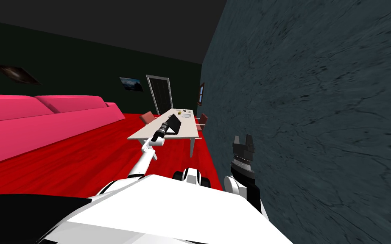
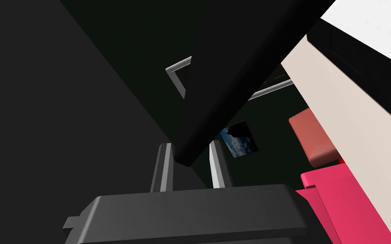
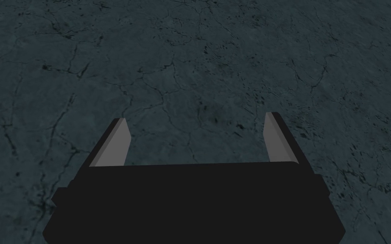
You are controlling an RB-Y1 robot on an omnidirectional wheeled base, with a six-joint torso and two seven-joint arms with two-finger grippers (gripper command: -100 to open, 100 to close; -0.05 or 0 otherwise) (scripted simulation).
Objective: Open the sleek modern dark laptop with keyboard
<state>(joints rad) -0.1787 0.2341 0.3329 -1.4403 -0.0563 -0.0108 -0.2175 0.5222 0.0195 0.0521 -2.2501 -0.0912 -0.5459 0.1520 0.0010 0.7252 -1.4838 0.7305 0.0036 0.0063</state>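
A black laptop stands on the near end of a long pale table, its lid raised at a slant over the base. My left arm reaches out to it, and my left gripper is at the lid's near edge. In the left wrist view the lid is a black slab whose corner sits between the two fingers, and the left gripper is not shut on it. The table's pale edge runs beside the lid. My right gripper hangs close to my body, open and holding nothing.
A dark grey cracked wall runs close along my right side. A pink sofa lines the left across the red floor. Reddish chairs flank the table, small items lie at its far end, and a door stands behind.
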